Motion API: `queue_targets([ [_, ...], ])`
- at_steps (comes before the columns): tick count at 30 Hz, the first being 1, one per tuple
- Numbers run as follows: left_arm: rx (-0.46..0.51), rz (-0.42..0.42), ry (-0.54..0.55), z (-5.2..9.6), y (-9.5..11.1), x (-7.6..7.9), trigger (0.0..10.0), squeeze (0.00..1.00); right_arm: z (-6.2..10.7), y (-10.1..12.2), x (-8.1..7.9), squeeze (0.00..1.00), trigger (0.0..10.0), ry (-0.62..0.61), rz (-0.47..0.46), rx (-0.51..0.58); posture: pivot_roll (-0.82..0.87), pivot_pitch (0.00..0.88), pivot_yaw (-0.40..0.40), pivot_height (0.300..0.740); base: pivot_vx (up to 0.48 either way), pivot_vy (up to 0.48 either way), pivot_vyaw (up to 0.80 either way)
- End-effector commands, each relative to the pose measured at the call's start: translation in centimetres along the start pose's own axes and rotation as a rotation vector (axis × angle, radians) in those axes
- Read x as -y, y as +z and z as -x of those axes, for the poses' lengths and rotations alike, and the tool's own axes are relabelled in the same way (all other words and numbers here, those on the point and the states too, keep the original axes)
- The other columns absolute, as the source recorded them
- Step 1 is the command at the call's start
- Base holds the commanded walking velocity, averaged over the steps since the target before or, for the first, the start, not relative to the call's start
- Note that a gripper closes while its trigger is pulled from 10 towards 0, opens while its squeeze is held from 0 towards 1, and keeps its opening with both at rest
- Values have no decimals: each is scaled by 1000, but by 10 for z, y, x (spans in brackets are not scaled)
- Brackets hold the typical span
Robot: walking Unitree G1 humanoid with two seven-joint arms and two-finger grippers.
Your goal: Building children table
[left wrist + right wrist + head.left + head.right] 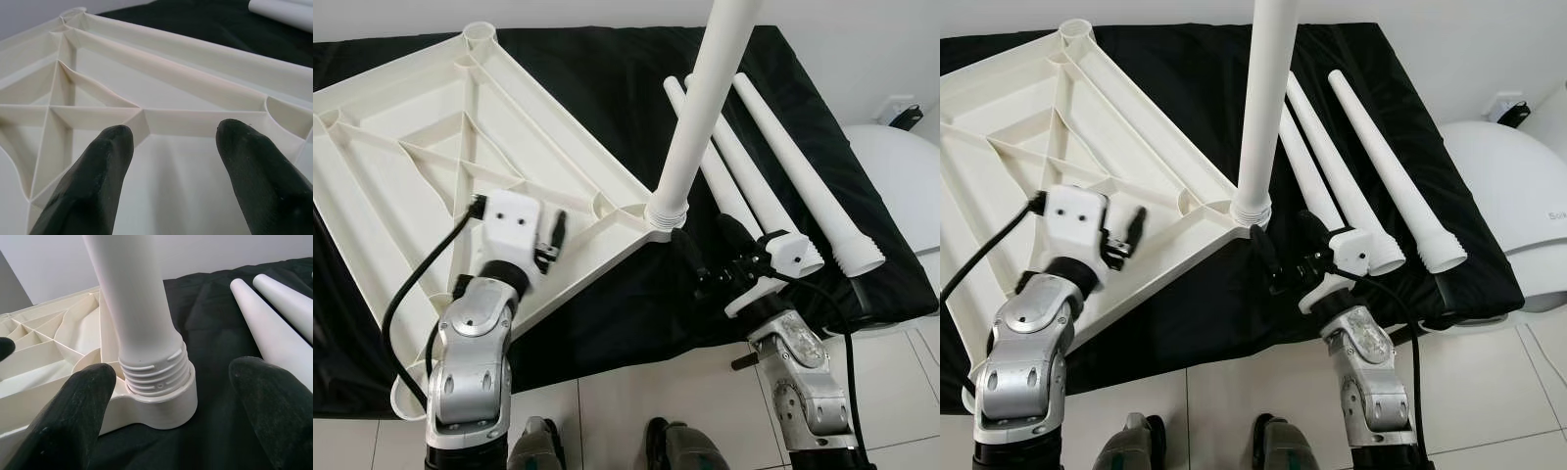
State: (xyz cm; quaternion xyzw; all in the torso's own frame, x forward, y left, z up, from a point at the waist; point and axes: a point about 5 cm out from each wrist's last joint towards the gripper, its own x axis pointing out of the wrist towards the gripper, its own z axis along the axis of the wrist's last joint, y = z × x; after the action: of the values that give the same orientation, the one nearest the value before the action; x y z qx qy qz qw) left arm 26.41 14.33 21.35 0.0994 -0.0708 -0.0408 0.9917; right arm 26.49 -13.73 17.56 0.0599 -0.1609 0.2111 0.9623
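Right wrist view shows our right end effector [166,396] spread wide, released, straddling the table leg [137,308] standing in the corner socket [166,404] just ahead. We should clasp above the exposed threads and twist until seated. Our left end effector [171,147], also released, hovers over the upturned table panel [421,166]; it should steady it.

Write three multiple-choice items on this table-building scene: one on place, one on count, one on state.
1. Where does the upright leg stand?
A. in the tabletop's near corner socket
B. loose on the cloth
C. on the floor

2. How many legs lie loose on the black cloth?
A. one
B. three
C. five

3. How are the right gripper's jaws?
A. shut on the leg
B. open beside the socket
C. holding a screw

Answers: 1 A, its threaded end sits in the corner socket; 2 B, three loose legs lie side by side; 3 B, gaps show between fingers and leg.
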Motion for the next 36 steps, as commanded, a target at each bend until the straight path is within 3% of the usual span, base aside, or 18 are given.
queue_targets([
  [1,14,-4,47,4,-3,-2,10000,0,3,-4,2,0,10000,-28,2,-29,75,202,-48,740,0,0,0],
  [6,49,119,97,11,-5,-1,10000,0,0,-6,-5,0,10000,-104,-4,-45,68,199,-42,740,0,0,0],
  [8,58,132,97,11,-5,0,10000,0,0,-5,-6,0,10000,-106,-1,-44,68,199,-42,740,0,0,0],
  [13,3,221,202,16,-19,1,10000,0,1,-11,-14,0,10000,-194,-32,-79,63,192,-40,740,0,0,0],
  [17,-9,225,204,17,-21,3,10000,0,0,-11,-14,0,10000,-211,-32,-83,61,192,-37,740,0,0,0],
  [24,-10,323,194,22,-28,11,10000,0,0,-13,-9,0,10000,-296,5,-121,48,185,-35,740,0,0,0],
  [31,-6,344,174,20,-30,15,10000,0,-1,-12,-10,0,10000,-304,66,-136,20,161,-30,740,0,0,0],
  [36,-1,326,121,15,-32,19,10000,0,1,-13,-7,0,10000,-329,41,-130,-1,136,-18,740,0,0,0],
])
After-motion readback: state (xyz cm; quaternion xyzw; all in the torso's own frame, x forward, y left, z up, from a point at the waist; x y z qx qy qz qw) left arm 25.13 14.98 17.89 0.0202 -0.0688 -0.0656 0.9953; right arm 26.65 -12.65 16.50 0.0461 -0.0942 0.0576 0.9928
